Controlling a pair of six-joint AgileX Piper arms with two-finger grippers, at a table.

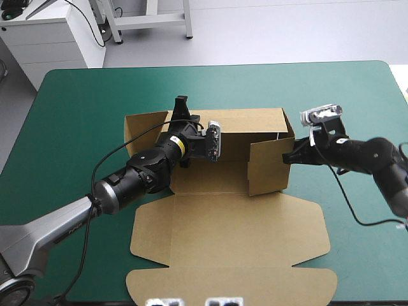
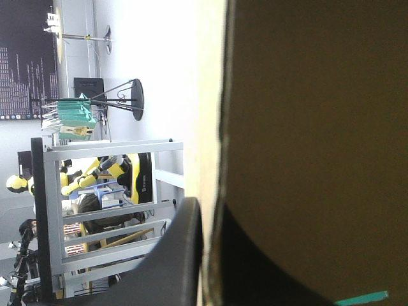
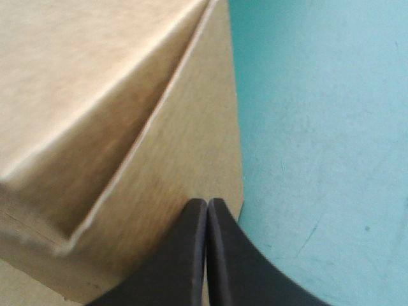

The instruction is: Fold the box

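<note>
Left gripper (image 1: 182, 103) clamped on box (image 1: 229, 229) back wall; right gripper (image 1: 285, 157) closed, tips at right side flap.

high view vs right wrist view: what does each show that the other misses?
Only high: the whole box, back wall raised, lid flat toward the near edge, and the left gripper at the back wall's top edge. Only right wrist: the right gripper shut to a point, tip by the right wall's outer face. Both: that wall, the right gripper, the teal-green cover.

No readable text, no legible labels, brands, numbers or signs
</note>
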